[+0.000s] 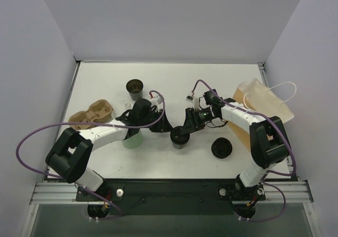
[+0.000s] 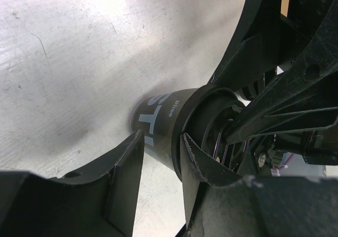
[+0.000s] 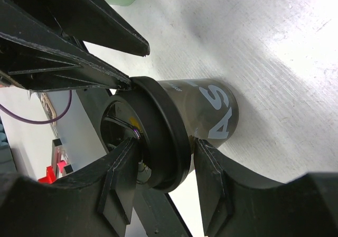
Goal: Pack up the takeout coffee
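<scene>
Takeout coffee (image 1: 180, 136) stands upright on the table (image 1: 105, 84), centre. The right gripper (image 3: 168, 144) pinches across its rim; the left gripper (image 2: 161, 136) brackets the wall, half open — gripping or not, I cannot tell. Probably light paper, easily crushed — hold gently at the stiffer lidded rim.

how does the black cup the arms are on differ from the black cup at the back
The takeout coffee cup has a black lid on; the back cup is brown inside. The right gripper pinches the takeout coffee cup's lid rim, one finger inside, one outside; the back cup stands alone, untouched. The takeout coffee cup sits mid-table; the back cup is farther from the arm bases. Both are small, round, black outside and upright.
</scene>
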You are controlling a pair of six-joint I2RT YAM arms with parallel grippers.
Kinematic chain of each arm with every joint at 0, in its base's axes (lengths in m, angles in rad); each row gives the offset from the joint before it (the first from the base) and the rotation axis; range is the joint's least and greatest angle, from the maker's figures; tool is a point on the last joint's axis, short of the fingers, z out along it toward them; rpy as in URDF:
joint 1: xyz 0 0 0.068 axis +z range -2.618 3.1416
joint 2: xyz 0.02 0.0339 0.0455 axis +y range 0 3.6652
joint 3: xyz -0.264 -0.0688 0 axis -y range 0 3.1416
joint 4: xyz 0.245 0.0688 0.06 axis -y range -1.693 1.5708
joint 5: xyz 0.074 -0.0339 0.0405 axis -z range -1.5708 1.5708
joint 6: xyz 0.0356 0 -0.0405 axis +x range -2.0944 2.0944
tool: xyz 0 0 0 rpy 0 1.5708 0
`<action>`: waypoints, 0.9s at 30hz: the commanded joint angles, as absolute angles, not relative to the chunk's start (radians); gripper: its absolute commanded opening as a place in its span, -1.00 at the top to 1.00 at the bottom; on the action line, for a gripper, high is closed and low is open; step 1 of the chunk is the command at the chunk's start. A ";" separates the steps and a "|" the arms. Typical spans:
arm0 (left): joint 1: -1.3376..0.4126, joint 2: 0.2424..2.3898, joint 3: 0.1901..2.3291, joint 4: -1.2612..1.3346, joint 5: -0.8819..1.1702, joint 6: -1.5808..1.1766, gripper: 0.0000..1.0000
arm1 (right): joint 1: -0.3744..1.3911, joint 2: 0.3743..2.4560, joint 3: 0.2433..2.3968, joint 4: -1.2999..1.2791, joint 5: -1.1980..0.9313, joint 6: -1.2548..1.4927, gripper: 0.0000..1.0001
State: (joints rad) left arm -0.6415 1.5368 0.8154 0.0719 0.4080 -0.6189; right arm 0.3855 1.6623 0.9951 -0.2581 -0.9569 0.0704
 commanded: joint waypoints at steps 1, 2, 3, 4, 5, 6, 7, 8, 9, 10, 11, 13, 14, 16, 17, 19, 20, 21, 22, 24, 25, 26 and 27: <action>-0.699 1.580 0.759 -0.065 0.224 -0.601 0.16 | 0.394 1.692 0.950 -0.265 -0.769 0.000 0.55; -0.704 1.577 0.729 -0.046 0.204 -0.617 0.16 | 0.397 1.692 0.950 -0.265 -0.761 0.023 0.55; -0.712 1.575 0.718 -0.041 0.192 -0.621 0.16 | 0.402 1.689 0.948 -0.264 -0.753 0.028 0.55; -0.727 1.578 0.713 -0.043 0.174 -0.623 0.15 | 0.406 1.687 0.948 -0.262 -0.736 0.035 0.55; -0.733 1.582 0.704 -0.057 0.152 -0.630 0.15 | 0.408 1.687 0.943 -0.256 -0.736 0.049 0.56; -0.739 1.597 0.698 -0.055 0.147 -0.634 0.15 | 0.408 1.687 0.936 -0.230 -0.738 0.079 0.56; -0.748 1.600 0.689 -0.046 0.143 -0.646 0.15 | 0.410 1.689 0.916 -0.213 -0.741 0.096 0.56; -0.756 1.600 0.677 -0.035 0.123 -0.652 0.15 | 0.411 1.692 0.904 -0.197 -0.733 0.112 0.56; -0.764 1.595 0.652 -0.026 0.109 -0.658 0.15 | 0.414 1.692 0.891 -0.166 -0.727 0.139 0.56; -0.772 1.591 0.644 -0.015 0.094 -0.670 0.15 | 0.417 1.687 0.856 -0.146 -0.723 0.153 0.57; -0.787 1.589 0.638 -0.015 0.074 -0.670 0.15 | 0.423 1.680 0.835 -0.094 -0.707 0.170 0.58; -0.792 1.592 0.646 -0.026 0.071 -0.669 0.15 | 0.423 1.648 0.767 -0.042 -0.692 0.225 0.59; -0.793 1.589 0.655 -0.035 0.072 -0.666 0.15 | 0.422 1.637 0.750 -0.008 -0.672 0.244 0.60; -0.793 1.569 0.699 -0.072 0.074 -0.657 0.15 | 0.423 1.597 0.706 0.037 -0.641 0.290 0.60; -0.790 1.539 0.722 -0.098 0.072 -0.657 0.14 | 0.425 1.583 0.693 0.060 -0.620 0.304 0.60; -0.785 1.500 0.808 -0.162 0.068 -0.631 0.14 | 0.425 1.542 0.670 0.084 -0.588 0.342 0.60; -0.784 1.465 0.837 -0.187 0.063 -0.624 0.13 | 0.425 1.530 0.648 0.106 -0.575 0.356 0.60; -0.775 1.453 0.877 -0.248 0.051 -0.620 0.11 | 0.425 1.507 0.638 0.118 -0.552 0.373 0.62; -0.770 1.442 0.943 -0.279 0.046 -0.603 0.08 | 0.425 1.497 0.626 0.130 -0.543 0.386 0.63; -0.764 1.413 1.000 -0.339 0.019 -0.591 0.07 | 0.425 1.480 0.598 0.163 -0.525 0.423 0.63; -0.762 1.401 1.026 -0.382 0.008 -0.586 0.06 | 0.425 1.477 0.592 0.167 -0.517 0.432 0.63; -0.764 1.375 1.031 -0.397 -0.018 -0.587 0.06 | 0.425 1.470 0.578 0.176 -0.509 0.454 0.63; -0.764 1.358 1.028 -0.403 -0.021 -0.588 0.05 | 0.425 1.468 0.574 0.182 -0.502 0.462 0.63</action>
State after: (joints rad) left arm -0.7635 1.4521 0.9546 -0.2287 0.0448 -0.6243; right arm 0.4164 1.4288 0.6621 0.2195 -0.7853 0.4644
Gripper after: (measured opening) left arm 0.470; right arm 0.411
